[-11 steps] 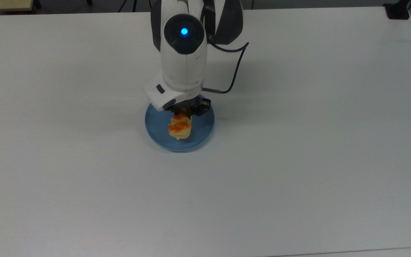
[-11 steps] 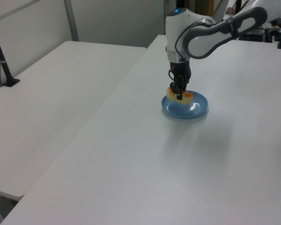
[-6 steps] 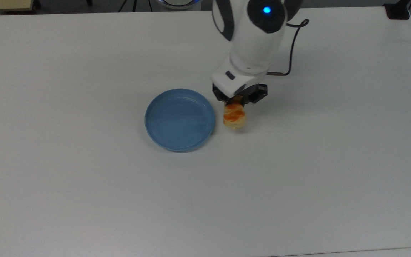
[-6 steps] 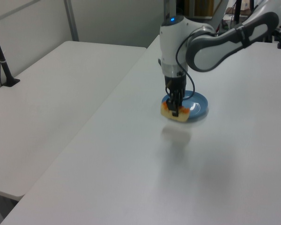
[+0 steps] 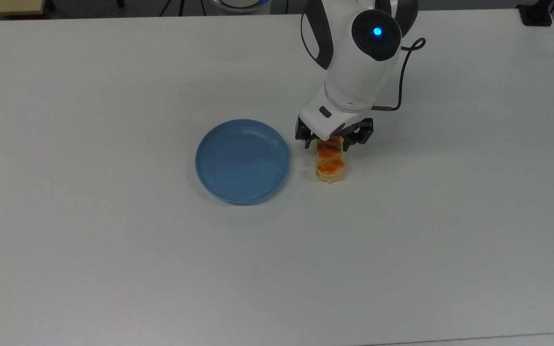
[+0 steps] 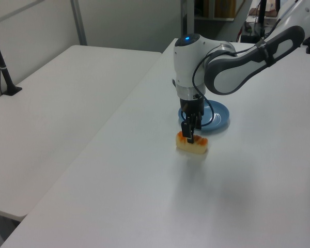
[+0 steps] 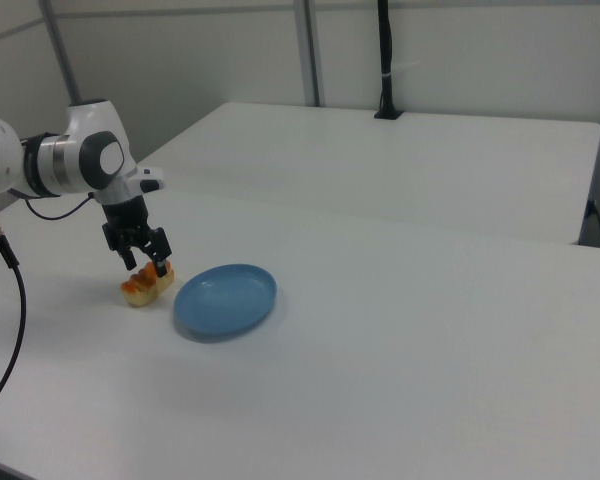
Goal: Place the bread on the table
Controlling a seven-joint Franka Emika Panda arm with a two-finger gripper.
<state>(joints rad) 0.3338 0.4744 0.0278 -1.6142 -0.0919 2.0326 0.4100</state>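
The bread (image 5: 330,164) is a small tan loaf with orange glazed patches. It lies flat on the white table (image 5: 113,269), just off the blue plate's edge on the top view's right. My gripper (image 5: 331,143) stands over the loaf's far end, open, with a finger on each side and a small gap to the loaf. In the left view the bread (image 6: 192,144) rests on the table in front of the plate, under the gripper (image 6: 189,134). In the right view the gripper (image 7: 147,261) forks above the bread (image 7: 146,287).
An empty round blue plate (image 5: 242,161) sits on the table to the top view's left of the loaf, also seen as the plate (image 7: 225,298) in the right view. A black cable (image 5: 402,72) hangs beside the arm. A second white table (image 6: 51,113) adjoins on the left view's left.
The arm carried the bread off the blue plate toward the top view's right and lowered it onto the table. The fingers now stand slightly apart from the loaf.
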